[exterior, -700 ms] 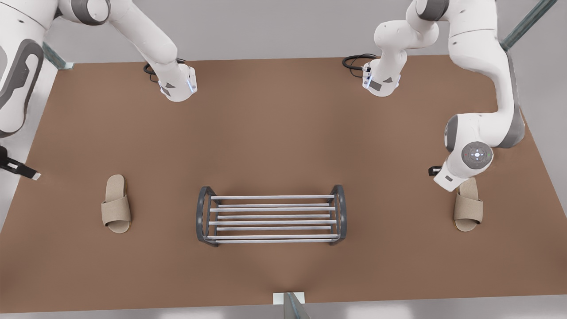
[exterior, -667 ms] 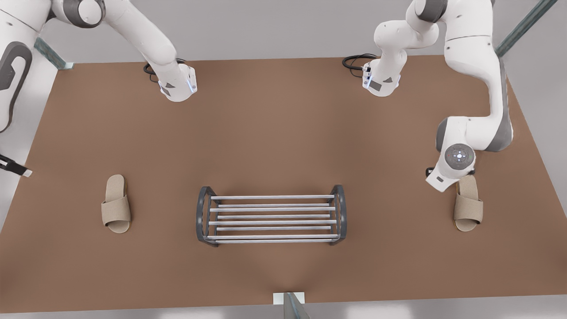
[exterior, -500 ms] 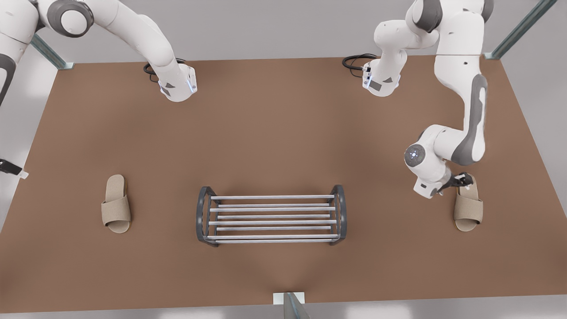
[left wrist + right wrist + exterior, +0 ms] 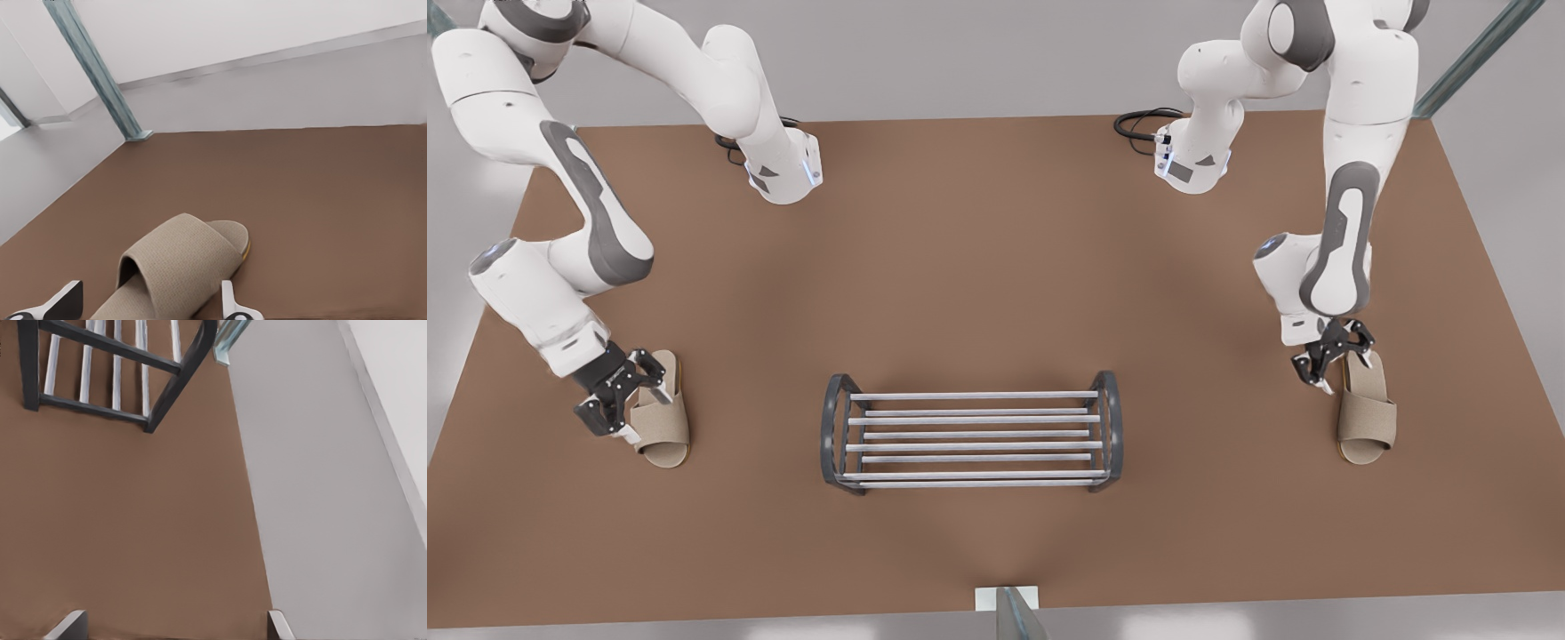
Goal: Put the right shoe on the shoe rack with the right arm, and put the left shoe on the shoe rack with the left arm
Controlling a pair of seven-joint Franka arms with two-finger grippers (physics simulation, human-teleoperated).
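Note:
Two beige slippers lie on the brown table, either side of the shoe rack [image 4: 971, 420]. The right shoe [image 4: 665, 431] is at the front view's left. My right gripper [image 4: 640, 413] hangs open, tilted, at that shoe's outer side. In the right wrist view its fingertips [image 4: 72, 623] frame bare table, with the shoe rack [image 4: 100, 411] beyond. The left shoe [image 4: 1367, 418] is at the front view's right. My left gripper [image 4: 1343, 372] is open at its heel end. In the left wrist view the left shoe [image 4: 180, 263] lies between the spread fingertips [image 4: 228, 300].
Both arm bases [image 4: 783, 178] [image 4: 1192, 164] stand at the table's back with black cables. A metal post [image 4: 1005, 612] rises at the front edge, behind the rack in the right wrist view. Another post [image 4: 100, 73] marks a table corner past the left shoe.
My right arm swung in from beyond the table's edge down to the right shoe. My left gripper turned and lowered to the left shoe's heel. Shoes and rack have not moved.

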